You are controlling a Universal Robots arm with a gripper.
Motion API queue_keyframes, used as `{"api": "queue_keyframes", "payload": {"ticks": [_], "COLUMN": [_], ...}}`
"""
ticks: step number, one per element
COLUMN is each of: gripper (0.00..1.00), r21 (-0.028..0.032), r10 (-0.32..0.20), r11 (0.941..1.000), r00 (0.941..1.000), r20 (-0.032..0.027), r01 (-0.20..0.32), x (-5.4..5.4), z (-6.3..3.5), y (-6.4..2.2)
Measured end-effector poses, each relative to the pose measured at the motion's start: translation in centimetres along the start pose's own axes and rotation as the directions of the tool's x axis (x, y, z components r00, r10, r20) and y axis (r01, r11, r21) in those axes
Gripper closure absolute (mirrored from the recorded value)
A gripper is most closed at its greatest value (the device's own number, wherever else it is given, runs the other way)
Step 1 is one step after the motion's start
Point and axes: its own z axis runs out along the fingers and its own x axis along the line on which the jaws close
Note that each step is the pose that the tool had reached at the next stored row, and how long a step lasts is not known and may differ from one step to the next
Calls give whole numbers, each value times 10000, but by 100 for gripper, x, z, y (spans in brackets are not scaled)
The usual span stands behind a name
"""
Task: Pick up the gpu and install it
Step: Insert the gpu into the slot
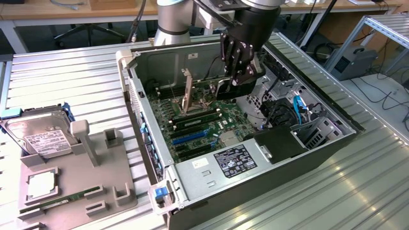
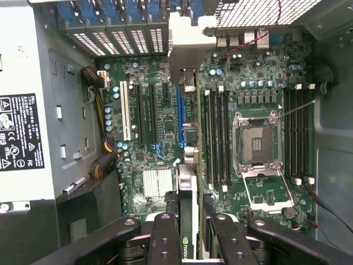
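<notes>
The gpu is clamped edge-down in the end effector, inside the open computer case at mid-worktop, just over the motherboard. Pickup looks done and installing is in hand. Whether it touches a slot, I can't tell. Seating it would call for its edge squared over the blue slot, then a straight push. Toward the left edge of the ribbed metal worktop lie a hard drive and a grey fixture tray. Beyond the right edge stand an aluminium frame and floor cables.
</notes>
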Motion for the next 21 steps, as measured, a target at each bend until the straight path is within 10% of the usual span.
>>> {"api": "queue_keyframes", "payload": {"ticks": [7, 14, 21], "gripper": [73, 73, 73], "r21": [1, 2, 3], "r10": [0, 0, 6], "r11": [10000, 10000, 10000], "r00": [10000, 10000, 10000], "r20": [3, -4, -27], "r01": [0, 0, -6], "x": [1, 10, 14], "z": [70, 439, 582], "y": [1, 27, 41]}}
